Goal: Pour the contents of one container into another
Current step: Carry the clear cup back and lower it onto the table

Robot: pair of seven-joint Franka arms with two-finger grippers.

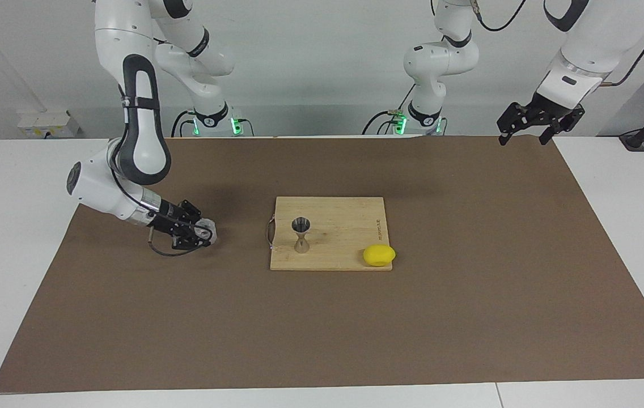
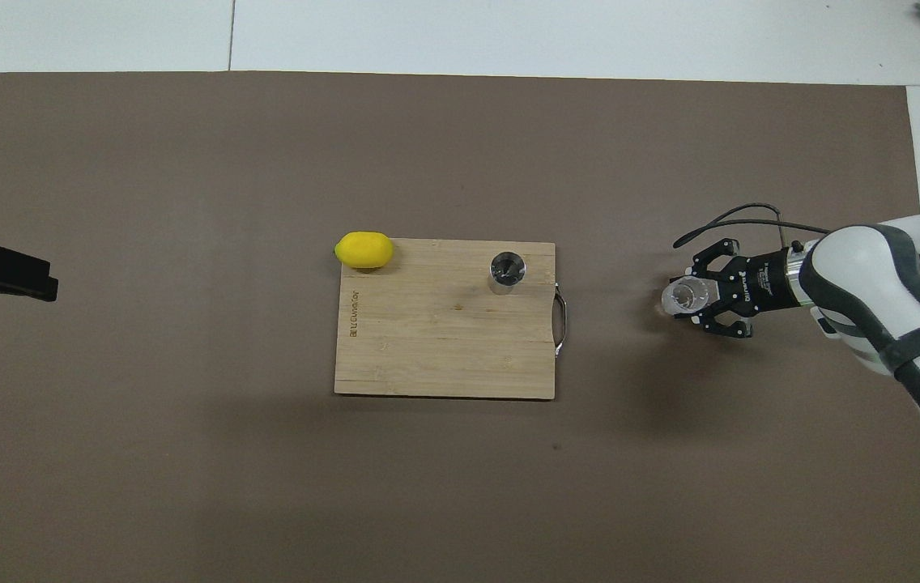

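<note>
Going across the facing view from its left edge: the right gripper (image 1: 200,233) was down low over the brown mat (image 1: 469,317), well clear of the cutting board (image 1: 344,226) toward the right arm's end of the table. Its jaws were clamped on the clear glass cup (image 1: 209,231), which looked upright and at or just above the mat. I couldn't tell if it was actually touching down.

Next along, the metal jigger (image 1: 301,233) stood upright on the board, near the edge with the handle. A lemon (image 1: 379,255) sat at the board's corner toward the left arm's end, on the edge farther from the robots.

The left gripper (image 1: 532,129) hung in the air, waiting out past the board at the left arm's end, jaws spread wide and holding nothing.

My read: the pour itself seemed over and this was the put-down step. Next move would need the cup settled flat, then the jaws let go.
</note>
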